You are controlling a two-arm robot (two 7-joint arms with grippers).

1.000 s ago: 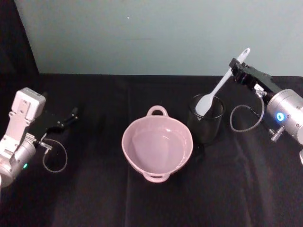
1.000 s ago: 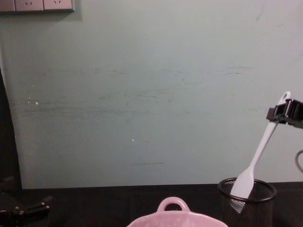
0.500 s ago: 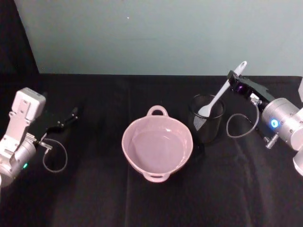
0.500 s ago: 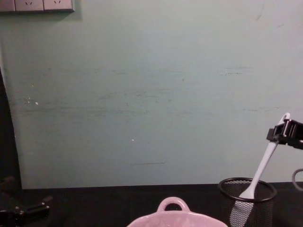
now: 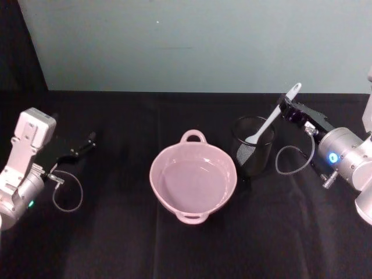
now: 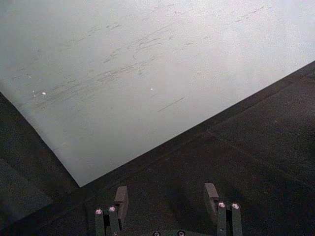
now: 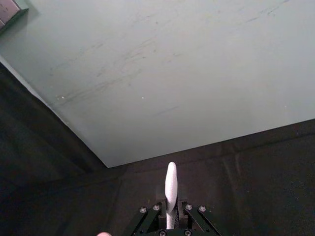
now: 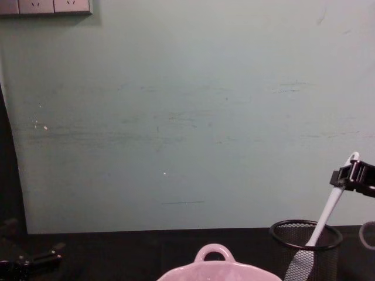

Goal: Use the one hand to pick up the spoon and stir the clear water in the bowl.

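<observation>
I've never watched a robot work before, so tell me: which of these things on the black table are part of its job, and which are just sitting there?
Part of the job:
- right gripper, shut on the spoon's handle
- spoon, its blade down in the mesh cup
- pink bowl
- black mesh cup, into which the spoon is being lowered

Just there:
- left gripper, open, idle at the table's left

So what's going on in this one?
The right gripper is shut on the upper handle of the white spoon, whose blade sits down inside the black mesh cup. The pink bowl stands just to the left of the cup with nothing in it but water. The left gripper rests open on the table's far left.
</observation>
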